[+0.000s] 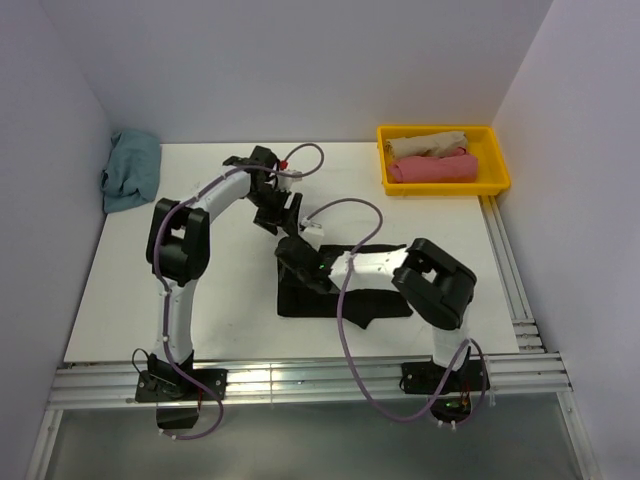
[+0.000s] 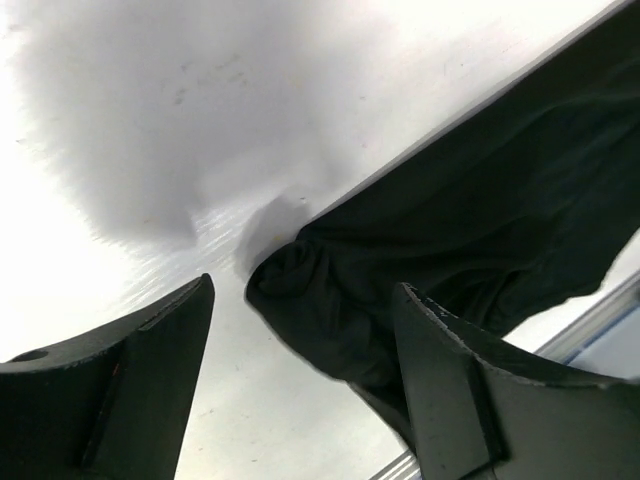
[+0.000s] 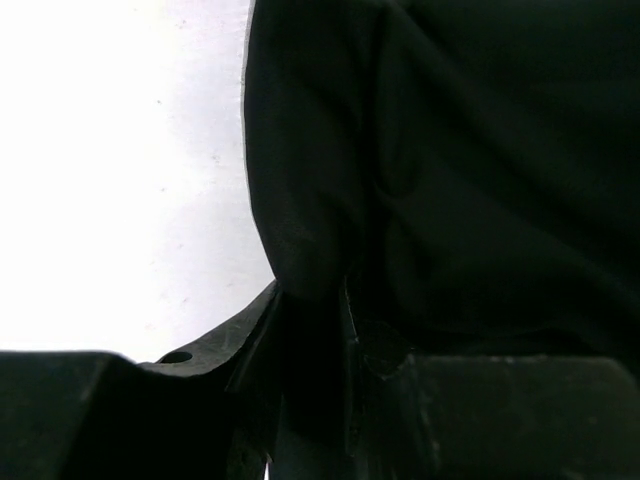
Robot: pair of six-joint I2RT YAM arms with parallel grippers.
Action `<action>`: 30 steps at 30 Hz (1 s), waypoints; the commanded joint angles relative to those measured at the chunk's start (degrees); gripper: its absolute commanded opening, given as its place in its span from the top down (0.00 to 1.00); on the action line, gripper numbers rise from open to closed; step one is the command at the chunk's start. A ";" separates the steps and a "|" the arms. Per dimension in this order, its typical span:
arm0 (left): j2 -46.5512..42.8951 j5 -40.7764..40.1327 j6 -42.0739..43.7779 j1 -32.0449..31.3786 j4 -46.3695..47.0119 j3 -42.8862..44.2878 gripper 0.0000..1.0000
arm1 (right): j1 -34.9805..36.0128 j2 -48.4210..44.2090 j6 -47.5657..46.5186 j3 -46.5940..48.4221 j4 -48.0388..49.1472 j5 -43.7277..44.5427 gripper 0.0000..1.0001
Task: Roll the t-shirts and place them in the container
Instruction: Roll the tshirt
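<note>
The black t-shirt (image 1: 312, 301) lies folded on the white table in front of the right arm. My right gripper (image 1: 293, 258) is at the shirt's left edge, and in the right wrist view (image 3: 318, 345) it is shut on a fold of the black cloth (image 3: 450, 170). My left gripper (image 1: 281, 221) hovers just beyond the shirt's far left corner. In the left wrist view (image 2: 302, 335) it is open, with the bunched corner of the shirt (image 2: 340, 300) lying between and ahead of its fingers (image 2: 150, 380), not touching them.
A yellow bin (image 1: 497, 160) at the back right holds a rolled beige shirt (image 1: 428, 143) and a rolled pink shirt (image 1: 432, 169). A teal shirt (image 1: 131, 169) lies crumpled at the back left corner against the wall. Metal rails run along the table's near and right edges.
</note>
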 commanded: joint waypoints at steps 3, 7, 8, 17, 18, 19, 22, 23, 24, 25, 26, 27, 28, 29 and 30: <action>-5.45 6.07 3.34 3.86 -0.38 -0.03 0.22 | -5.18 -1.98 5.84 -13.31 29.43 -19.23 0.77; -8.00 8.53 4.74 6.15 1.12 -4.25 0.20 | -6.60 -0.31 10.75 -16.05 44.26 -25.48 0.77; -8.18 8.71 4.92 6.41 1.47 -5.13 0.20 | -6.78 0.91 11.64 -16.40 46.48 -27.40 0.77; -9.15 8.89 5.98 8.44 4.54 -13.57 0.20 | -8.01 6.54 19.12 -17.37 55.73 -30.58 0.77; -9.15 8.28 5.72 8.44 4.72 -14.01 0.20 | -8.10 6.55 19.38 -17.89 55.99 -30.32 0.77; -9.06 7.75 5.45 8.44 4.90 -14.19 0.21 | -8.27 6.55 19.73 -18.07 55.47 -30.14 0.77; -9.58 4.59 4.66 8.44 5.69 -15.15 0.22 | -8.36 6.11 19.39 -18.16 53.63 -29.44 0.78; -10.46 3.88 4.23 8.52 6.39 -15.51 0.21 | -8.36 6.02 19.47 -18.25 53.27 -29.35 0.78; -10.81 3.18 4.05 8.53 6.57 -15.51 0.21 | -8.36 6.02 19.64 -18.42 53.10 -29.09 0.80; -11.43 2.65 3.35 8.87 6.74 -15.51 0.20 | -8.36 6.11 20.08 -18.42 53.01 -28.65 0.81; -11.78 2.56 2.99 9.05 7.01 -15.51 0.19 | -8.45 6.11 20.43 -18.60 52.83 -28.30 0.81; -12.22 1.78 2.73 9.49 7.36 -15.60 0.17 | -8.36 6.11 20.87 -18.86 52.92 -28.03 0.81; -12.92 1.25 2.03 9.67 7.80 -15.77 0.16 | -8.45 6.19 21.05 -19.12 53.35 -27.95 0.81; -13.28 1.41 2.11 9.93 8.41 -16.12 0.16 | -8.45 6.28 21.31 -19.21 53.45 -27.60 0.82; -13.37 1.68 2.11 10.37 8.41 -16.12 0.15 | -8.45 6.37 21.58 -19.65 53.53 -27.42 0.82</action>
